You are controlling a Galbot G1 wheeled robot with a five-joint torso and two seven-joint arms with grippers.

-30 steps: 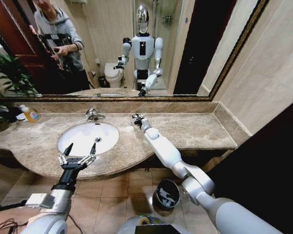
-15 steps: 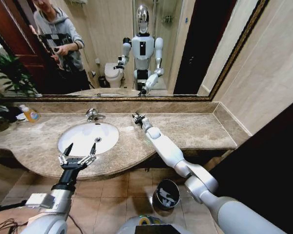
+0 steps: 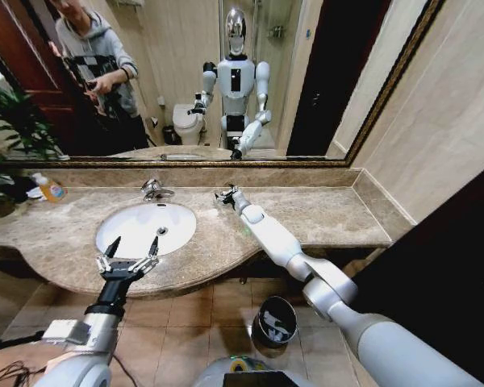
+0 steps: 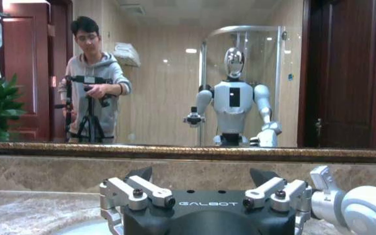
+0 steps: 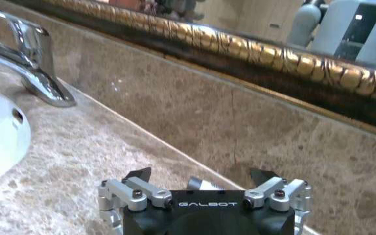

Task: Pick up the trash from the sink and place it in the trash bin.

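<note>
Right gripper [image 3: 224,194] has shifted slightly toward the sink since a second ago, its forearm swung a little right over the counter [image 3: 323,211]; left gripper [image 3: 131,252] unchanged. Right gripper hovers low over the marble to the right of the faucet [image 3: 152,189], near the back wall, fingers spread apart, holding nothing. Its wrist view shows the chrome faucet base and the white rim of the sink [image 5: 5,142] off to one side, with the backsplash and gilt mirror frame [image 5: 253,46] close ahead. Left gripper is held well above the curved front edge of the counter, just in front of the sink [image 3: 145,227], fingers wide open and empty. No trash can be made out in the basin from the head view. Trash bin [image 3: 276,320] stands on the tiled floor below the counter, beside the right arm's elbow. Yellow-orange bottle [image 3: 48,188] stands at the far left of the counter near a green plant [image 3: 16,129]
</note>
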